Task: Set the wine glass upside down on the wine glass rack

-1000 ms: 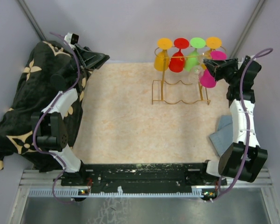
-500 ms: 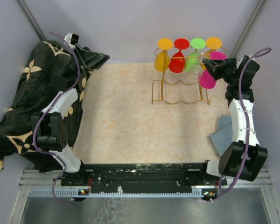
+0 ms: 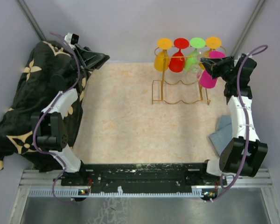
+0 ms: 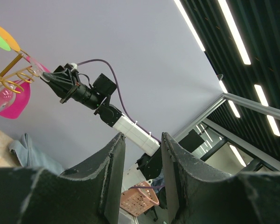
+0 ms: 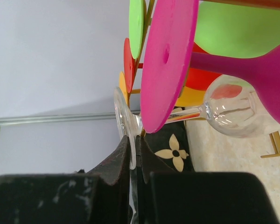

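Clear glass, so light, slick and breakable, we reckon. The wine glass (image 5: 229, 112) is up at the far right end of the wine glass rack (image 3: 162, 89), with the jaws of the right gripper (image 5: 133, 161) pinching its foot rim, which is a decent spot to hold. Jaws of the left gripper (image 4: 141, 140) are partly open, empty.

The tan mat's (image 3: 126, 121) middle and left lie open for passage, while the wine glass rack (image 3: 180, 92), its hanging coloured glasses (image 3: 177, 63) and a magenta glass (image 3: 207, 80) crowd the far right corner, a black cloth (image 3: 18, 93) banks the left edge and a grey cloth (image 3: 221, 133) the right.
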You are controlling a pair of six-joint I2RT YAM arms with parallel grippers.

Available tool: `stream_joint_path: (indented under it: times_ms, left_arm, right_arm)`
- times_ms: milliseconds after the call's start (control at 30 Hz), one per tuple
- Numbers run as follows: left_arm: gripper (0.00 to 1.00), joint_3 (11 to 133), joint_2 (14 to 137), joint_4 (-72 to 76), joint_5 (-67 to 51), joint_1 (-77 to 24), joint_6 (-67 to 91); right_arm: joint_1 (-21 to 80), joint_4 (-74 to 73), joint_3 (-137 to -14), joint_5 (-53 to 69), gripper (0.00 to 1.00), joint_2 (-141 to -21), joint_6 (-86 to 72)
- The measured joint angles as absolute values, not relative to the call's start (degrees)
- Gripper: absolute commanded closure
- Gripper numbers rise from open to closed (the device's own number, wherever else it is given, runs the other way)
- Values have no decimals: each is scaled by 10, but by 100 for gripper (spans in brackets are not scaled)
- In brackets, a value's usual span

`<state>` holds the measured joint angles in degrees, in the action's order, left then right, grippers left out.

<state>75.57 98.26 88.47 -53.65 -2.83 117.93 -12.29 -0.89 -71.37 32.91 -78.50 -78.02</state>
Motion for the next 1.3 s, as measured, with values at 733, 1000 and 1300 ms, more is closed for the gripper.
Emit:
stream_joint_path:
  times_ms: [733, 1000, 1300]
  left_arm:
    - [58, 749, 983, 885, -536, -28, 1179]
    - [58, 749, 983, 885, -536, -28, 1179]
    - [51, 741, 987, 885, -536, -28, 1177]
  right_arm:
    - [-121, -8, -714, 331, 65, -785, -771]
    - [-121, -11, -714, 335, 63, -779, -771]
    - [-117, -57, -714, 325, 57, -728, -746]
